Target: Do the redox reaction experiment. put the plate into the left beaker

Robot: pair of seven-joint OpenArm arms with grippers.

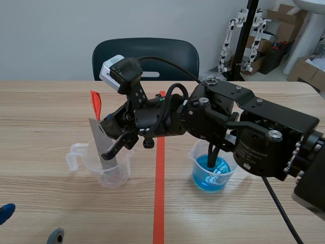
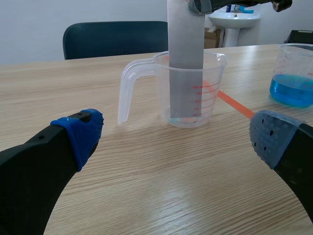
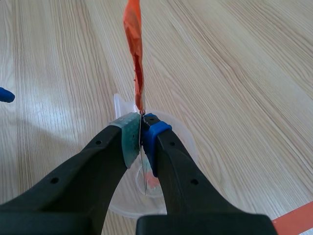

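Observation:
A grey metal plate with a red tape tag on its top stands tilted inside the clear left beaker. My right gripper reaches across the table's middle and is shut on the plate's upper part. In the right wrist view the pads pinch the thin plate edge-on above the beaker's rim. The left wrist view shows the plate reaching down near the beaker's bottom. My left gripper stays open, low and in front of that beaker, holding nothing.
A second beaker holding blue liquid stands right of the orange-red tape line, under the right arm, and shows in the left wrist view. A dark chair stands behind the table. Cardboard boxes and small robot parts are at the back right.

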